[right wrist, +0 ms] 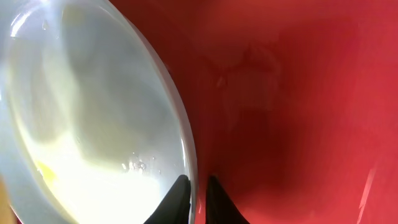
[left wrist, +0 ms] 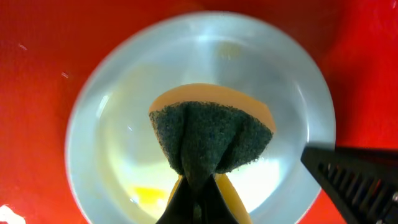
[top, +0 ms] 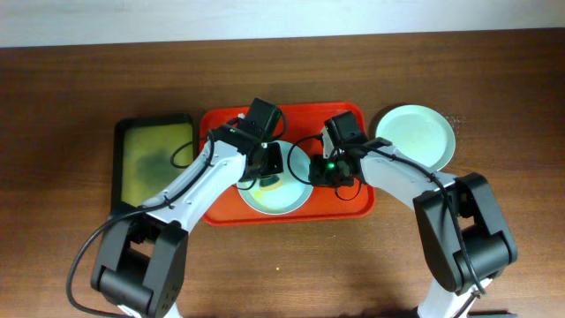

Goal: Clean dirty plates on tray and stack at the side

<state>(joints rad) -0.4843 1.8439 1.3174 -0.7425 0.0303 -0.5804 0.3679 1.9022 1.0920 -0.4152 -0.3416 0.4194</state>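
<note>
A pale blue-white plate (top: 287, 196) with yellowish smears lies on the red tray (top: 353, 201). My left gripper (top: 269, 179) is shut on a sponge (left wrist: 208, 134), orange with a dark green scrub face, held over the plate's middle (left wrist: 124, 137). A yellow smear (left wrist: 146, 195) shows by the sponge. My right gripper (top: 325, 168) is shut on the plate's right rim (right wrist: 186, 134): one finger inside the plate, one outside over the tray (right wrist: 292, 112). A pale mint green plate (top: 415, 134) sits on the table right of the tray. The white plate is in view.
A smaller olive-green tray with a black rim (top: 154, 159) lies left of the red tray. The brown wooden table (top: 71, 97) surrounds both. My right gripper's finger shows at the lower right of the left wrist view (left wrist: 354, 174).
</note>
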